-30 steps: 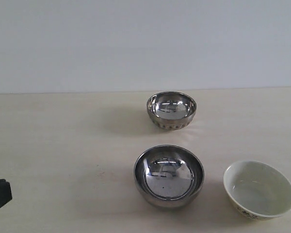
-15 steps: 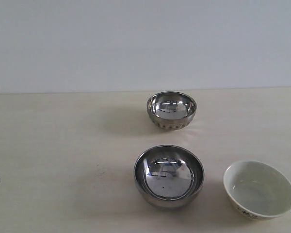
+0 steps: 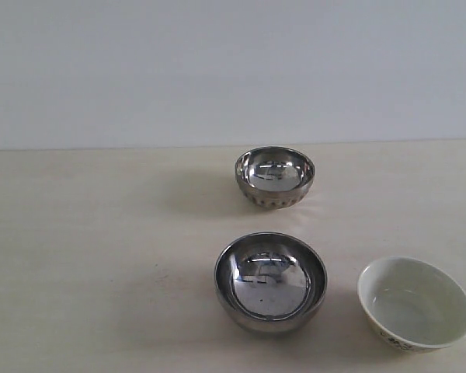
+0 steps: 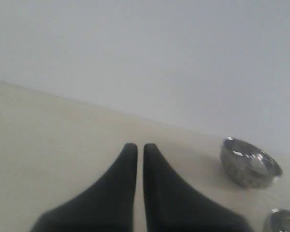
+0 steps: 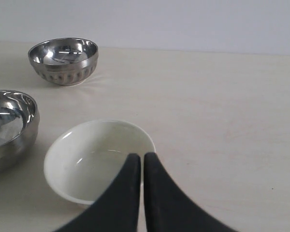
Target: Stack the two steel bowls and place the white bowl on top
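– Bowls nearest the camera: which are they?

– The white bowl (image 3: 415,305) sits mouth up at the lower right of the exterior view. Dark speckled marks run along its outer base, too small to read as writing. Just to its left, at lower centre, stands the smooth steel bowl (image 3: 270,281), with a strip of pale table (image 3: 101,233) between the two.

– And farther back?

– The ribbed steel bowl (image 3: 275,176) stands mouth up at the centre of the frame, well apart from the other two. All three bowls stand separately on the table, none inside another. Beyond them a plain pale wall (image 3: 217,70) fills the upper part of the frame.

– How do the jaws stand?

– In the left wrist view the left gripper (image 4: 140,147) has its black fingers drawn nearly together, only a thin slit between them, gripping nothing. Bare table lies under it, and the ribbed bowl is well beyond its tips. The right gripper (image 5: 142,157) is pressed together the same way and holds nothing. Its tips show in front of the white bowl's near rim, but I cannot tell whether they touch it.
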